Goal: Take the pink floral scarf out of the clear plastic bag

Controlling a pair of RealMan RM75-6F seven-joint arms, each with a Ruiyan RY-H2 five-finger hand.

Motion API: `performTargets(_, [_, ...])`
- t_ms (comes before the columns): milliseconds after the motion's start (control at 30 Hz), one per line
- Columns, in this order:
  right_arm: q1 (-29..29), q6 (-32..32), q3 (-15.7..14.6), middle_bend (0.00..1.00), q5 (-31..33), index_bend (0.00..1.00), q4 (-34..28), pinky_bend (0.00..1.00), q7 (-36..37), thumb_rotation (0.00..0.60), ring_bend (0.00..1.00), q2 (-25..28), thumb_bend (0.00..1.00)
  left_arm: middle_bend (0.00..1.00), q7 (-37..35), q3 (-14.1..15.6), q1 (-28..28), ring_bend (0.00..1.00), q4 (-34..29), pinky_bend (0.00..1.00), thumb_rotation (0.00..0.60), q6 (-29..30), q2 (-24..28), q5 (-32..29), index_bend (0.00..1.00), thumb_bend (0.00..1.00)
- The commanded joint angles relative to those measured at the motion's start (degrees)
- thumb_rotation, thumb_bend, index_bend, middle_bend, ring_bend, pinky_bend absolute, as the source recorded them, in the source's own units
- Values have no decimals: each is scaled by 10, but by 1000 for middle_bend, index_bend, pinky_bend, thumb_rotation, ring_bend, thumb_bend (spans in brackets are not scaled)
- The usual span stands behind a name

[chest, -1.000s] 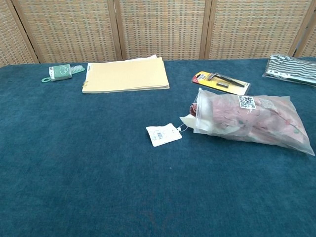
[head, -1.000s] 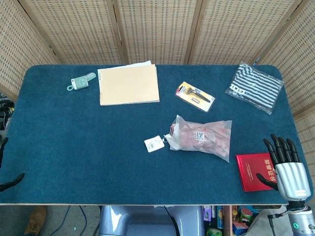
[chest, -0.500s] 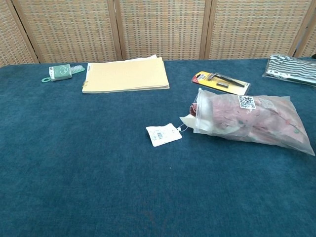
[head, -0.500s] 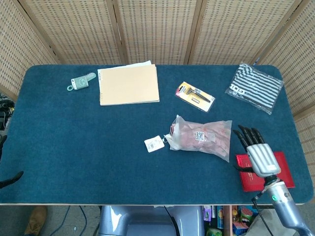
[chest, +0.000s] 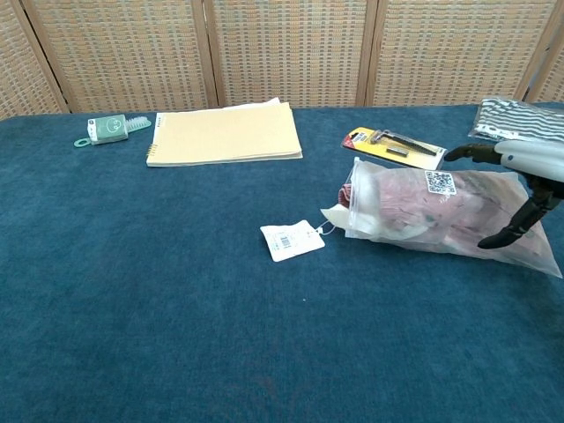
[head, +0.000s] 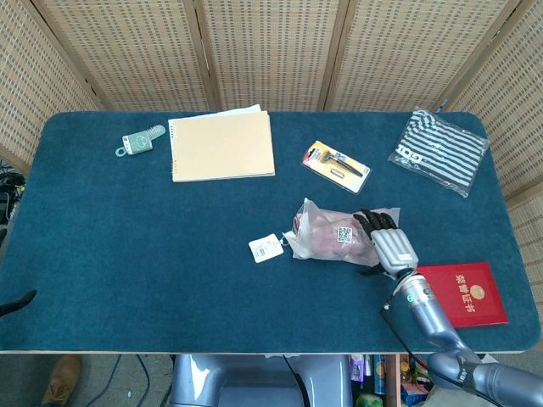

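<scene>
Near the middle of the blue surface (head: 127,229), a little to the right, lies the clear plastic bag (head: 344,236) with the pink floral scarf (head: 327,239) inside it; in the chest view the scarf (chest: 414,207) bunches toward the bag's left mouth, where a bit of dark red fabric pokes out. A white hang tag (head: 265,248) lies on the surface just left of the bag (joined to it by a thin string). The right hand (head: 386,243) is over the right end of the bag with its dark fingers (head: 373,221) spread apart and holding nothing; whether they touch the plastic is hard to tell. From the chest view the same hand (chest: 515,181) enters from the right edge, one finger reaching over the top of the bag (chest: 458,211) and another curving down its near side. Of the left hand, only a dark tip (head: 19,302) shows at the near left edge, so its state cannot be told. Just right of the right hand lies a red booklet (head: 465,292). Along the far side, from left to right: a green comb (head: 140,142), a tan spiral notebook (head: 222,145), a yellow carded razor pack (head: 337,166) and a striped garment in plastic (head: 439,150).
</scene>
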Motion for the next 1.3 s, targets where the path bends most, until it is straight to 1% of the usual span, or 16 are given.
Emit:
performTargets(33, [20,-25,10,0,26,0,24,0,-13,600,0,-24,0,0,0,-3,-3,0,3,0,600,-6,-1,-5,0,156])
performTargets(367, [69,-62,26,4,75,0,118,0,-58,600,0,-78,0,0,13,-9,-8,0,8,0,600,-23,-8,-19,0,156])
performTargets(433, [73,-67,29,53,80,5,130,1,-55,600,8,-85,0,0,15,-10,-9,0,8,0,600,-24,-9,-20,0,156])
performTargets(500, [77,-71,29,160,76,79,144,59,-50,600,85,-92,0,0,17,-11,-10,0,9,0,600,-27,-10,-22,0,156])
performTargets(567, [81,-73,27,294,66,224,156,202,-45,600,240,-98,0,0,19,-11,-11,0,9,0,600,-31,-11,-24,0,157])
performTargets(600, [83,-76,26,333,58,264,166,253,-38,600,285,-101,0,0,21,-12,-12,0,10,0,600,-34,-12,-26,0,156])
performTargets(633, [85,-78,24,387,52,317,172,340,-35,600,350,-103,4,0,21,-12,-12,0,10,0,600,-35,-12,-26,0,156])
performTargets(700, [89,-83,21,468,36,409,181,505,-24,600,445,-106,77,0,23,-13,-13,0,11,0,600,-37,-13,-27,0,156])
performTargets(733, [90,-87,20,508,23,459,184,587,-10,600,491,-106,159,0,24,-13,-14,0,11,0,600,-37,-13,-28,0,156])
performTargets(800, [91,-88,18,573,1,540,187,697,11,600,558,-104,334,0,25,-14,-14,0,12,0,600,-38,-14,-29,0,156])
performTargets(833, [91,-87,16,620,-11,600,188,767,22,600,604,-103,472,0,26,-15,-15,0,13,0,600,-40,-14,-30,0,156])
performTargets(867, [92,-84,14,645,-34,632,188,797,45,600,628,-100,550,0,28,-16,-17,0,14,0,600,-42,-15,-31,0,156])
performTargets(967, [90,-69,5,687,-85,683,186,838,94,600,667,-93,707,0,34,-17,-21,0,17,0,600,-49,-16,-34,0,156])
performTargets(1033, [88,-49,-2,697,-127,694,189,842,135,600,675,-88,743,0,40,-20,-25,0,19,0,600,-54,-17,-35,0,157])
performTargets(1167, [90,-6,-14,699,-196,697,192,842,208,600,677,-82,745,0,46,-31,-44,0,14,0,600,-72,-9,-37,0,159])
performTargets(1300, [98,53,-21,700,-261,697,195,842,248,600,677,-79,745,0,27,-56,-87,0,-1,0,600,-123,15,-30,0,159])
